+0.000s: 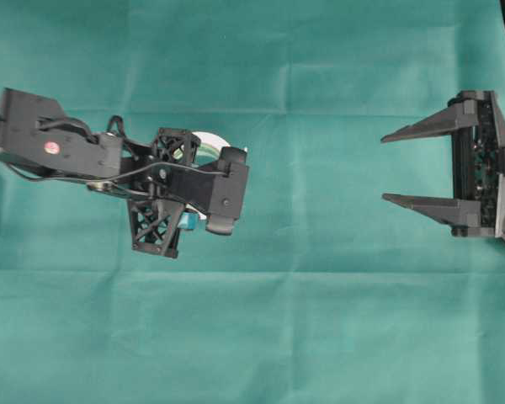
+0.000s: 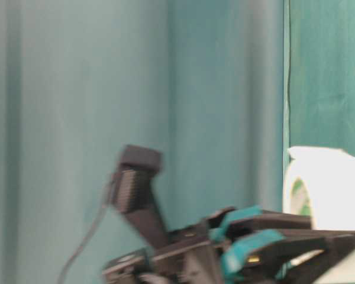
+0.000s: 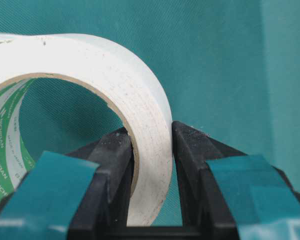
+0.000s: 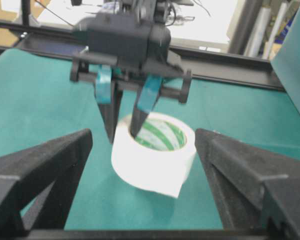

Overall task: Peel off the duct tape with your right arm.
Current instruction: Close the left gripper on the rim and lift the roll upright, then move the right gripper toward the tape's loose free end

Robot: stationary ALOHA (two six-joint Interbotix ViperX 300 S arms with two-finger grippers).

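1. Duct tape (image 3: 115, 100) wall is clamped by the left gripper (image 3: 152, 145): one teal-strip finger inside the ring, one outside.
2. Roll is held tilted just above the green surface (image 1: 320, 337), left of centre in the overhead view, mostly hidden under the left gripper.
3. Right gripper (image 1: 385, 168) is spread wide, nothing held, well apart from the roll.
4. Loose strip end is seen at the roll's lower edge in the right wrist view.

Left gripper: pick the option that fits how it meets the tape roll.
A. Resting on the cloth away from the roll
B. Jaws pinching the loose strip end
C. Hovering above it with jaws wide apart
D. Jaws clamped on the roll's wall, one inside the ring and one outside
D: in the left wrist view the left gripper has its jaws pressed on either side of the wall of the duct tape, one inside the ring.
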